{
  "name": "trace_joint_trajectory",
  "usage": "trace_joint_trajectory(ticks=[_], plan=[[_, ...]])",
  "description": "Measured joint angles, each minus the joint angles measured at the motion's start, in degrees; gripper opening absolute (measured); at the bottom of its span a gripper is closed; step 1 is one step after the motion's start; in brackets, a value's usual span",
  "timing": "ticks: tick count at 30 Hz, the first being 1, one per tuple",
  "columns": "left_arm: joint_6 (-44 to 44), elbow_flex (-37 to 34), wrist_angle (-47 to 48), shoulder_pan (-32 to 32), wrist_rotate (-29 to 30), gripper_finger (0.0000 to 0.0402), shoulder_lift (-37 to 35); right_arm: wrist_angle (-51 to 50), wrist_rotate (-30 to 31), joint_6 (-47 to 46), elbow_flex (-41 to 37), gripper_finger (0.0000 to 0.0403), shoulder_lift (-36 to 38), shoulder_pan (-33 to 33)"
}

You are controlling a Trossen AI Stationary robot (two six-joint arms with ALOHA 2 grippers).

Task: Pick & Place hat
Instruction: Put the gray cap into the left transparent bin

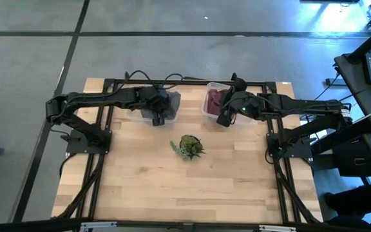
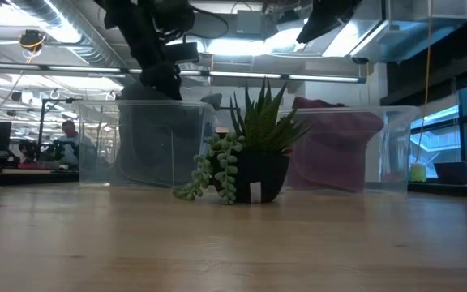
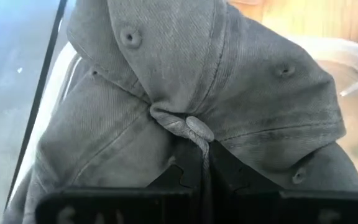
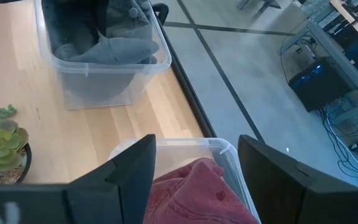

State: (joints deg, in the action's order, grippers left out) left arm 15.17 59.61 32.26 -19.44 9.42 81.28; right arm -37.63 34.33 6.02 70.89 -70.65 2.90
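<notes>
From my station, the nearest thing on the pale wooden table (image 1: 172, 187) is the small potted succulent in its dark pot (image 1: 189, 147), green spikes upright and a trailing strand hanging over one side; it stands alone near the middle of the boards, well apart from both arms.

Behind it sit two clear plastic bins side by side at the table's back edge. The left clear plastic bin (image 1: 166, 106) holds the grey cotton cap (image 3: 216, 93). My left gripper (image 1: 158, 116) is down in that bin, and in the left wrist view its two dark fingers (image 3: 185, 177) are pressed together with a fold of grey fabric pinched between them, right by the cap's top button. The cap lies bunched up inside the bin, its crown seams and eyelets facing the wrist camera.

The right clear plastic bin (image 4: 229, 152) holds a dark red cloth cap (image 4: 197, 193), crumpled inside. My right gripper (image 1: 225, 118) hangs over that bin's near edge with its fingers (image 4: 135, 168) spread wide apart, clamped on nothing and clear of the red fabric.

Beyond the table, the low view shows a workshop with ceiling lights and a seated person (image 2: 70, 142) far off.
</notes>
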Motion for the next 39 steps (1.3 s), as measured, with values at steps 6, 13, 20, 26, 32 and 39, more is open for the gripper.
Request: trace_joint_trajectory(ticks=[6,13,20,26,32,39], plan=[[0.0,-0.2,-0.8,-0.2,-1.4,0.0004,0.5,0.0,0.0,-1.3,0.0,0.0226,0.0,0.0],[0.6,-0.2,-1.4,-0.2,-2.4,0.0004,2.7,0.0,0.0,-1.6,0.0,0.0226,0.0,0.0],[0.6,-0.2,-1.6,-0.2,0.2,0.0004,0.3,0.0,0.0,-1.5,0.0,0.0226,0.0,0.0],[1.9,-0.2,-1.7,-0.2,1.9,0.0004,-5.0,0.0,0.0,-1.1,0.0,0.0226,0.0,0.0],[2.3,-0.2,-2.4,-1.2,3.1,0.0004,-9.9,0.0,0.0,-1.1,0.0,0.0226,0.0,0.0],[-1.8,-0.2,-2.1,-5.2,3.3,0.0006,-10.5,-0.1,0.0,-5.5,0.0,0.0226,0.0,0.0]])
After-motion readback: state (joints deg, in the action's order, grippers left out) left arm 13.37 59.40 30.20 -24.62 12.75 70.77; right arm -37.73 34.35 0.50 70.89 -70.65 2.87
